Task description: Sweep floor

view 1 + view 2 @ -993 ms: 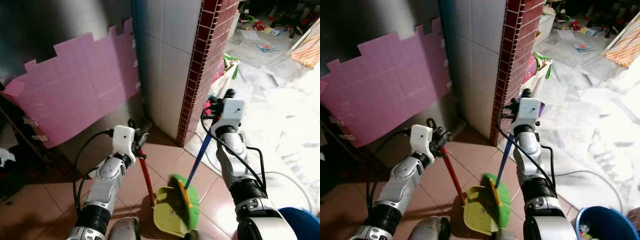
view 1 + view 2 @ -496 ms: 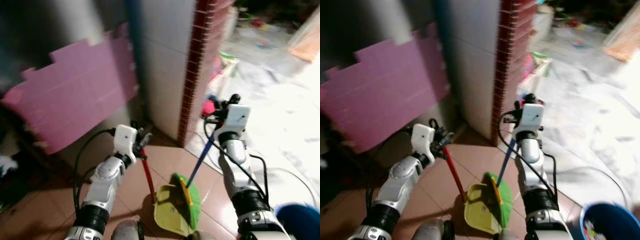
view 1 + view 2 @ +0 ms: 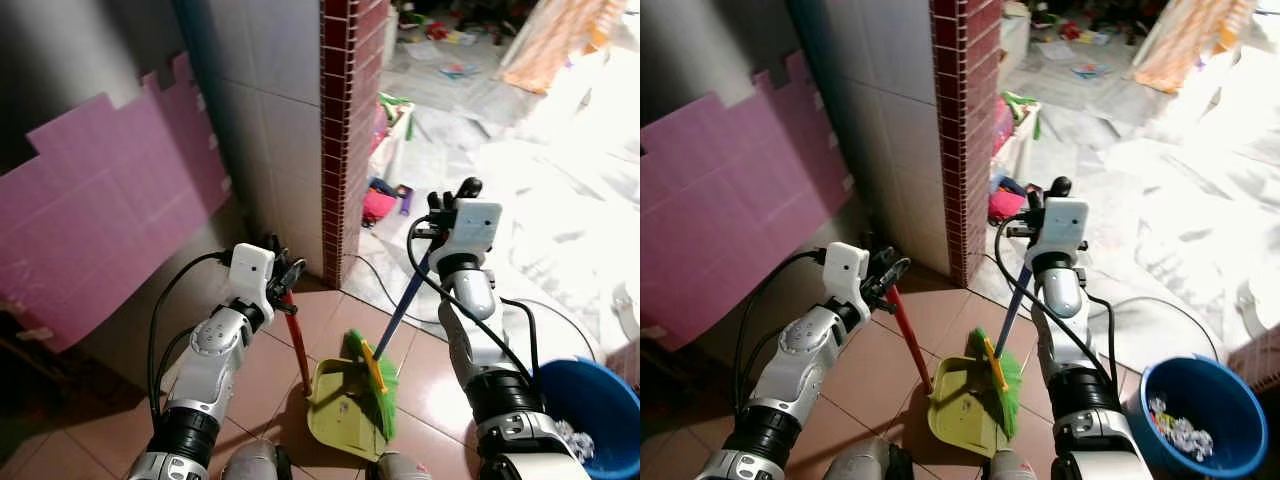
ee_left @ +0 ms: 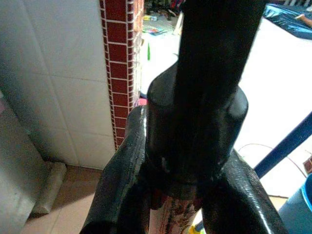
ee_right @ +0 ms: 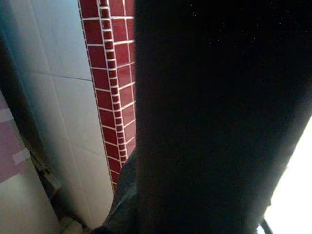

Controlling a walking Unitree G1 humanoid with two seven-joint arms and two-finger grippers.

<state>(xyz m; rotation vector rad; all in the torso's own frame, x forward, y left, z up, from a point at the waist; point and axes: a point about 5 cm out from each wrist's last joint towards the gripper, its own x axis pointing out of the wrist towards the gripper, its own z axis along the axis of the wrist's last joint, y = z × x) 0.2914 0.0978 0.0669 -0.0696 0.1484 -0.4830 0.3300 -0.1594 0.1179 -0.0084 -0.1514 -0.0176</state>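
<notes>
The left gripper is closed on the red dustpan handle. The right gripper holds the blue broom stick. Both sticks slant down to the lower middle, where the green broom head rests in the dustpan.

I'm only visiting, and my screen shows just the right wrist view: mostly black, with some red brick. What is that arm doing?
Observer: The right gripper is at the top of a blue handle, which slants down to a green broom on the floor tiles.
Operator: And the other arm?
Observer: The left gripper is shut on the red handle of a yellow-green dustpan, and the broom's head rests in that pan.
</notes>
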